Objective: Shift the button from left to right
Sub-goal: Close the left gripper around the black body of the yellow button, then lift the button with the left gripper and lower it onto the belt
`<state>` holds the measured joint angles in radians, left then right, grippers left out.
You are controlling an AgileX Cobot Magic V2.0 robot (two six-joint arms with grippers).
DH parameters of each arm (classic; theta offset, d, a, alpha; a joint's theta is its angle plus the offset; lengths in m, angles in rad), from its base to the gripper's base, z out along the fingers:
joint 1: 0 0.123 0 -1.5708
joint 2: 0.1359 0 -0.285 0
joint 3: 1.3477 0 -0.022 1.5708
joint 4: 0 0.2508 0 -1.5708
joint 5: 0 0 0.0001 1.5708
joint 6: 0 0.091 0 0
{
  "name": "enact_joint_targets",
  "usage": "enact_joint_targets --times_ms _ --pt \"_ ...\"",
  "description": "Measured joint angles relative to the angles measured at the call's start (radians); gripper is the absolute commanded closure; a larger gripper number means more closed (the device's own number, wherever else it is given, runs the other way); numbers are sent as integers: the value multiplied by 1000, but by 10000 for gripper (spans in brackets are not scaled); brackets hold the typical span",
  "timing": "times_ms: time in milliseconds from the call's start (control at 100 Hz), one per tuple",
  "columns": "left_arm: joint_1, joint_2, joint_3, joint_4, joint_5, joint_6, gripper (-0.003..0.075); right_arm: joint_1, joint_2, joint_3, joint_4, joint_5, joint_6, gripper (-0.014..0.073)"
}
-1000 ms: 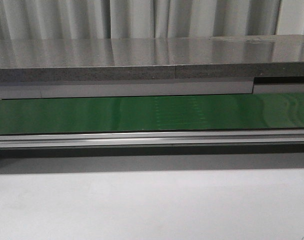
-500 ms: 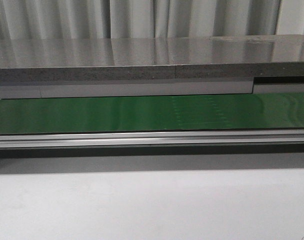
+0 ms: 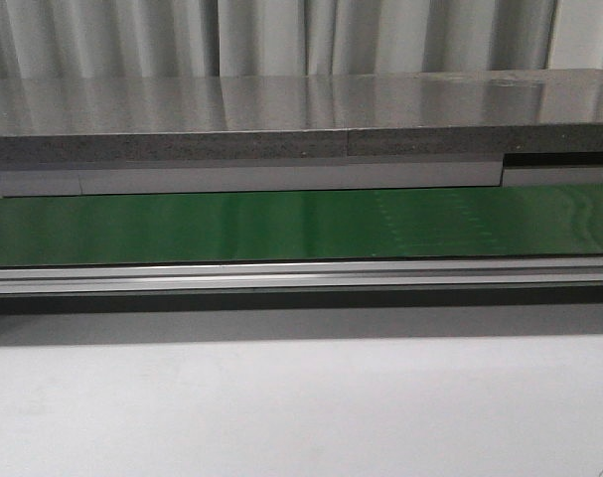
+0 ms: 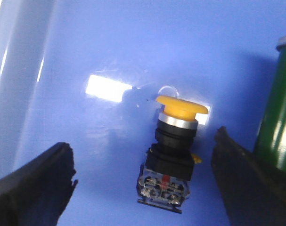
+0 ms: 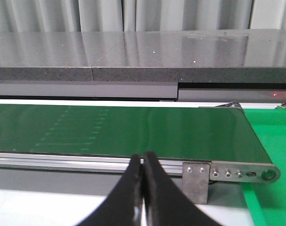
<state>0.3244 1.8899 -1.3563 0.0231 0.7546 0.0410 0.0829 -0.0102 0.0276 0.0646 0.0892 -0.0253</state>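
Observation:
The button [image 4: 173,150] shows only in the left wrist view: a round yellow-orange cap on a black body with a clear base and a red mark, lying on a blue surface [image 4: 95,52]. My left gripper [image 4: 145,162] is open, its two black fingers standing wide on either side of the button without touching it. My right gripper [image 5: 143,162] is shut and empty, its fingertips pressed together in front of the conveyor's metal rail [image 5: 62,160]. Neither gripper nor the button shows in the front view.
A green conveyor belt [image 3: 281,227] runs across the front view behind a metal rail [image 3: 281,275], with a grey stone-like ledge [image 3: 281,129] behind it and a white table [image 3: 281,407] in front. A green cylinder [image 4: 277,108] stands beside the left gripper's finger.
A faint pale pattern on the green belt has drifted to the right. Nothing else in the front view has moved.

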Motion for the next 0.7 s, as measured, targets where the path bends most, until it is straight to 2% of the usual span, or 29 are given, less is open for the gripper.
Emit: enact_joint_targets --times_ms 700 --pt "0 111 -4 -6 -13 0 155 0 0 0 0 0 0 660"
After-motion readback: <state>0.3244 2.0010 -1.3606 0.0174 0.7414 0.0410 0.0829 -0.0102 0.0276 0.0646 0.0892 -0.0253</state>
